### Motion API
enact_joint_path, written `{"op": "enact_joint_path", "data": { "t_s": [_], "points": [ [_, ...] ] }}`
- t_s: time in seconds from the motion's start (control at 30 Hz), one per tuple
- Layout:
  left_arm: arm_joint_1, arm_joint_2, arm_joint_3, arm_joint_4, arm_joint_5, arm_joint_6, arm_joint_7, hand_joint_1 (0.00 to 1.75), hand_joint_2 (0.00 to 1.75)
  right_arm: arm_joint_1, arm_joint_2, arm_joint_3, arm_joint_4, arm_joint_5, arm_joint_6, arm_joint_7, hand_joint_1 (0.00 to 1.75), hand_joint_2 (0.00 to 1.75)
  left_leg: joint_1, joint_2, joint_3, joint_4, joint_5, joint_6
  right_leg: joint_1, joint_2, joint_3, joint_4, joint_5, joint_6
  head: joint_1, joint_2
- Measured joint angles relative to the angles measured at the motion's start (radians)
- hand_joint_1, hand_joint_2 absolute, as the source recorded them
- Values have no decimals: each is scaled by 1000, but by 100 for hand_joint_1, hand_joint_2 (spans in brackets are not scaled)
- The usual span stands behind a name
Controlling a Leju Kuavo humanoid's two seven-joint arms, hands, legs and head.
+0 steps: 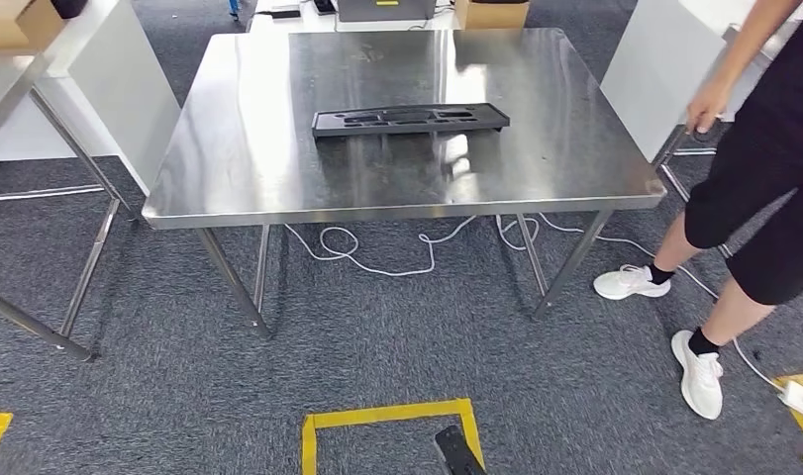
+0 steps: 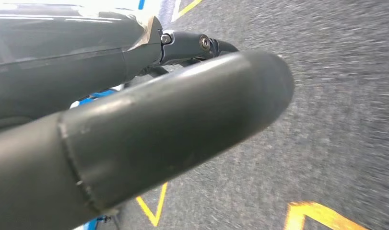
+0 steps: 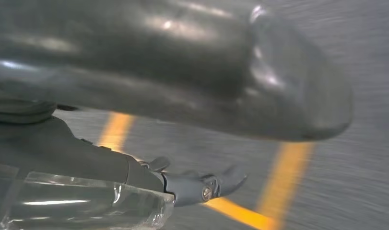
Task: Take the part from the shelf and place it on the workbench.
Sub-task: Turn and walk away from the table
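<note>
Fingers (image 3: 216,184) of left hand open, right hand blurred, long black moulded part (image 1: 410,120) flat on steel workbench (image 1: 229,148)

Workbench (image 1: 229,158): bright silver steel. Part (image 1: 409,120): matte black, at 12 o'clock. Carpet (image 1: 377,336): speckled grey. Floor tape (image 1: 387,416): yellow, 6 o'clock. Cable (image 1: 377,259): white. Person's shoes (image 1: 630,282): white; shorts (image 1: 763,198): black.

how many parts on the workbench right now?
1. A single black tray-like part lies flat near the middle of the steel workbench, long side across the view. No other part sits on the workbench top; its far edge is in view.
</note>
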Motion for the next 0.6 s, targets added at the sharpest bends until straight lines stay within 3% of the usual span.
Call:
{"op": "enact_joint_path", "data": {
  "t_s": [0.03,0.07,0.1,0.13,0.2,0.27,0.33,0.4,0.43,0.5,0.57,0.6],
  "points": [
    [1,0,0,0,-3,0,0,0,0,6,-4,5,34,-2,-9,24,0,0,3,0,-10,64,-46,-6,-1,-1,-11,1,11,-1,-1,0],
    [1,1,0,0,-5,-1,0,0,0,13,-9,7,64,-5,-14,46,0,0,8,0,-13,119,-70,-13,-2,-3,-23,2,21,4,-2,0],
    [1,1,0,0,-7,-1,0,0,0,20,-14,8,87,-10,-18,63,0,0,13,0,-6,150,-70,-19,-5,-4,-35,5,31,10,-2,0],
    [1,2,0,0,-8,-1,0,0,0,26,-18,8,105,-14,-20,76,0,0,18,0,17,146,-52,-25,-9,-5,-49,9,39,17,-1,0],
    [0,2,0,0,-9,-1,0,0,0,33,-25,8,131,-19,-24,90,0,0,29,3,108,39,-16,-39,-17,-6,-77,26,49,29,-2,0],
    [-4,2,1,0,-10,-2,0,0,0,33,-31,8,151,-19,-29,103,0,0,29,2,184,-77,-19,-42,-16,-6,-104,48,55,43,-4,0],
    [-5,2,1,0,-9,-2,-1,0,0,33,-35,8,168,-19,-40,129,0,0,20,1,195,-107,-25,-29,-9,-6,-117,57,66,61,-4,0],
    [-5,1,3,0,-9,-2,-2,0,0,38,-42,8,185,-23,-56,161,0,0,15,5,182,-109,-12,-5,-9,-5,-127,62,65,76,-2,0],
    [-5,0,4,0,-8,-1,-2,0,0,42,-46,8,191,-28,-63,176,0,0,13,7,173,-111,-3,9,-10,-3,-140,82,47,77,1,0],
    [-7,0,6,0,-8,-1,-2,0,0,47,-53,7,201,-41,-75,199,0,0,12,12,149,-113,16,34,-15,0,-186,183,-28,69,5,0],
    [-7,0,9,1,-10,-2,-2,0,0,51,-60,3,209,-50,-84,215,0,0,9,14,123,-112,36,45,-15,2,-221,310,-91,69,7,0],
    [-7,0,10,1,-12,-3,-1,0,0,52,-64,2,212,-51,-89,224,0,0,7,15,109,-112,46,46,-14,3,-219,341,-98,74,7,0]
  ]
}}
